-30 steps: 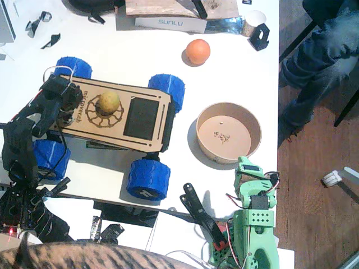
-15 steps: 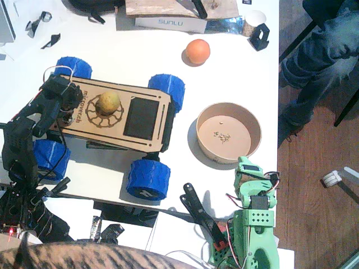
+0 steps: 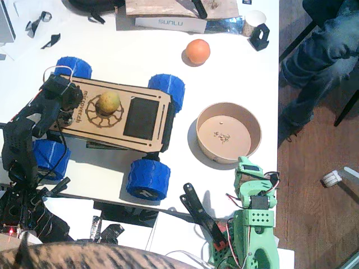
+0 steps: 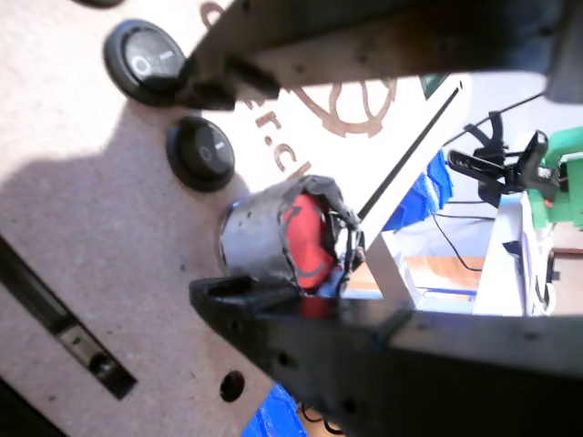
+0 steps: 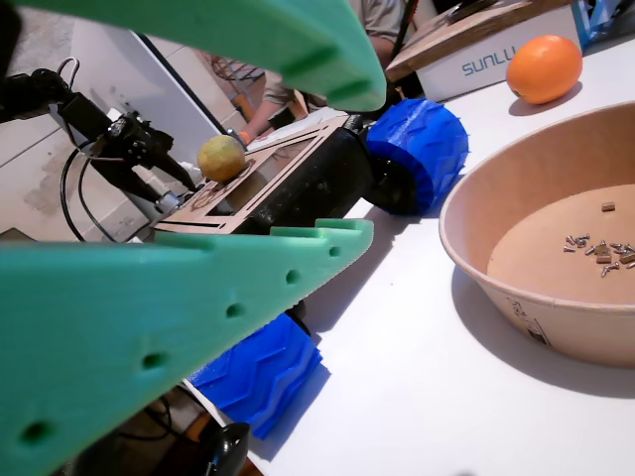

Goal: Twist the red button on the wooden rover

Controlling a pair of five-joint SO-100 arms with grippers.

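Note:
The wooden rover (image 3: 106,131) lies on the white table with blue wheels. My black left gripper (image 3: 65,95) is over its left end. In a wrist view the red button (image 4: 305,232), with a grey rim, stands out of the plywood deck (image 4: 109,273) between the black jaws of the left gripper (image 4: 191,187). The lower jaw touches the rim, and bare deck shows between the upper jaw and the button, so the gripper is open around it. My green right gripper (image 3: 245,167) rests near the front edge. It is also open (image 5: 377,164), with nothing in it.
Two black buttons (image 4: 202,155) sit beside the red one. A yellowish ball (image 3: 109,102) rests in the rover's gear cutout. A tan bowl (image 3: 198,131) stands right of the rover, an orange ball (image 3: 197,51) behind it. A person's legs (image 3: 320,61) are at the right.
The left gripper's head has stayed in practically the same place at the rover's end. The right arm and the rover have not moved.

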